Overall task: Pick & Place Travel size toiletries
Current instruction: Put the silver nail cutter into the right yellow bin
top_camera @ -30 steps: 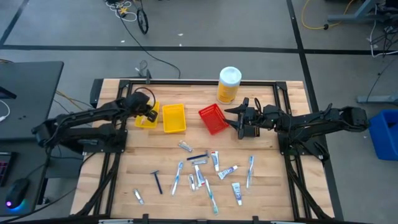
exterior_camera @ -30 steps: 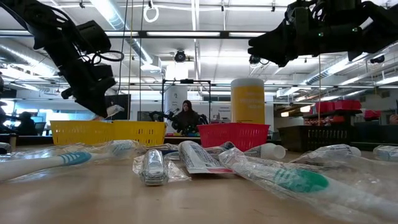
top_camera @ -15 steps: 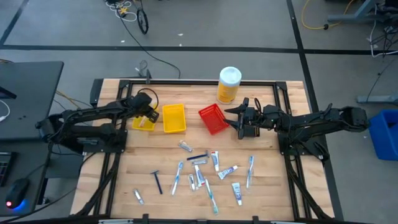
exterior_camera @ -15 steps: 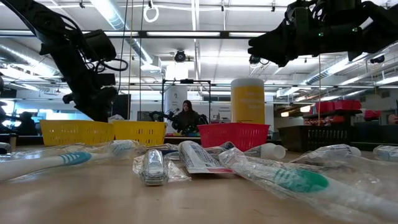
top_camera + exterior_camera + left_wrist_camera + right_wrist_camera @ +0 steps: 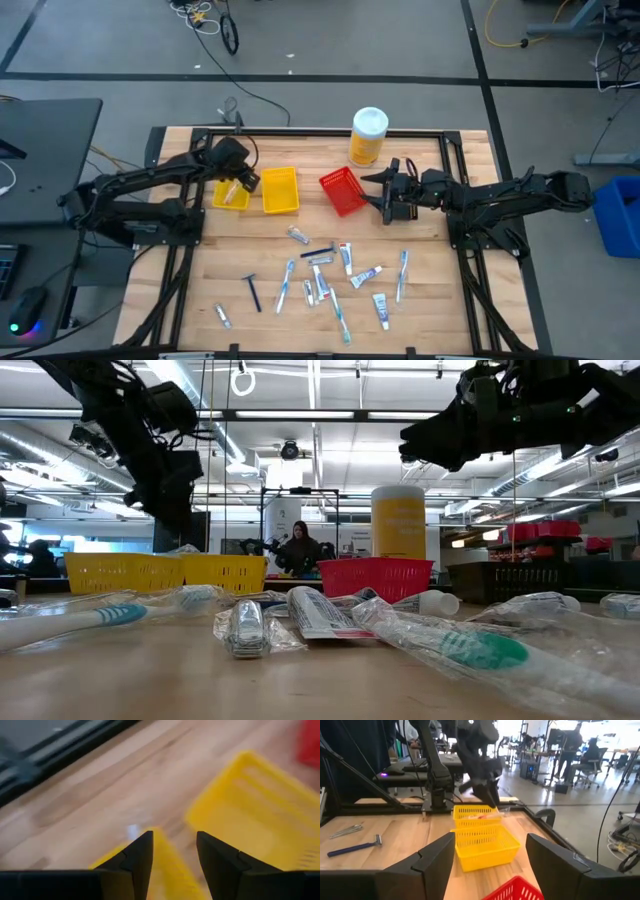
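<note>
- Left gripper (image 5: 243,180): hangs above the 2 yellow bins at the far left of the table, fingers parted with nothing between them in the left wrist view; a narrow-to-medium gap, empty.
- Left yellow bin (image 5: 222,200): holds 1 pale wrapped item (image 5: 230,192), which the right wrist view shows poking over the rim. My judgement: a drop has been made here, and the step in hand is to clear the bin and go for the next piece.
- Right yellow bin (image 5: 280,190): beside the first, looks empty from above.
- Red bin (image 5: 341,191): next along, tilted on the table; contents not clear.
- Right gripper (image 5: 388,201): waits just beside the red bin, raised off the table, fingers spread wide and empty.
- Travel size toiletries (image 5: 318,275): scattered over the near half of the table, well apart from the bins; toothbrushes, small tubes and packets overlapping in the middle.
- Razor (image 5: 251,290): lies alone at the near left, closest to the left arm.
- Handling note, my judgement: lift straight up before swinging, so the fingers do not snag a rim. Choose an isolated piece such as the razor first; the wrapped pieces look slippery and crowded, so close across the narrow width.
</note>
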`<state>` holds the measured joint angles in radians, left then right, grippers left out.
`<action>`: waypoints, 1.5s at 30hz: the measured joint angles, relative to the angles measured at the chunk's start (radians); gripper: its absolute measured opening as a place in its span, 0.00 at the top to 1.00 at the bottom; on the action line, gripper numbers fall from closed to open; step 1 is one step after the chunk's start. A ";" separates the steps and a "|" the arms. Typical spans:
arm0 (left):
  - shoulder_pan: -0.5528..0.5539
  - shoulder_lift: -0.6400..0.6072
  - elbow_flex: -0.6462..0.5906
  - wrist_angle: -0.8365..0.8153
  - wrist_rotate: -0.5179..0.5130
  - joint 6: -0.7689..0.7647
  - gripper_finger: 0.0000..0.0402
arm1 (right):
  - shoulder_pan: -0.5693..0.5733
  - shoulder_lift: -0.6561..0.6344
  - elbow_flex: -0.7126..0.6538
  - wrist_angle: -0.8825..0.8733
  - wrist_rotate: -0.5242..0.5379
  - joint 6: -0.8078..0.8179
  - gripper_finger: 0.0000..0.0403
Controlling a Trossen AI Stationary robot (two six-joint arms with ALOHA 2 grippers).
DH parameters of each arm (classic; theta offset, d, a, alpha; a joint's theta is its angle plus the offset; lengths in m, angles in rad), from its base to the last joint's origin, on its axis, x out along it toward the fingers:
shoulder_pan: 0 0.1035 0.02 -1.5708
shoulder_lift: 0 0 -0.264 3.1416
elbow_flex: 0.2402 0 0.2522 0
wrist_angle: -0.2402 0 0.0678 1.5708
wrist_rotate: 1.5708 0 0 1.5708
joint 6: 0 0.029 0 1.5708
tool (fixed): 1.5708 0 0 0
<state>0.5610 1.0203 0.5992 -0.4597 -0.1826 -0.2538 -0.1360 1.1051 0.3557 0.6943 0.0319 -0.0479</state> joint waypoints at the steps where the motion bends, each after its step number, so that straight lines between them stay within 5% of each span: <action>1: -0.007 0.000 0.007 0.001 0.029 -0.009 0.61 | 0.000 0.000 0.000 -0.010 0.000 0.008 0.36; 13: -0.208 -0.008 0.030 0.015 0.198 -0.147 0.66 | 0.000 0.038 0.001 -0.018 -0.036 0.065 0.40; 29: -0.715 -0.026 0.030 0.056 -0.104 -0.230 0.69 | 0.138 0.368 0.245 -0.091 -0.043 0.116 0.40; 41: -0.894 -0.026 0.030 0.069 -0.178 -0.181 0.69 | 0.257 0.677 0.568 -0.359 0.046 0.179 0.44; 45: -0.914 -0.006 -0.009 0.197 -0.186 -0.166 0.69 | 0.273 0.694 0.588 -0.389 0.046 0.180 0.44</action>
<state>-0.3528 1.0138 0.5904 -0.2624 -0.3691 -0.4202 0.1374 1.7987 0.9433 0.3049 0.0780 0.1325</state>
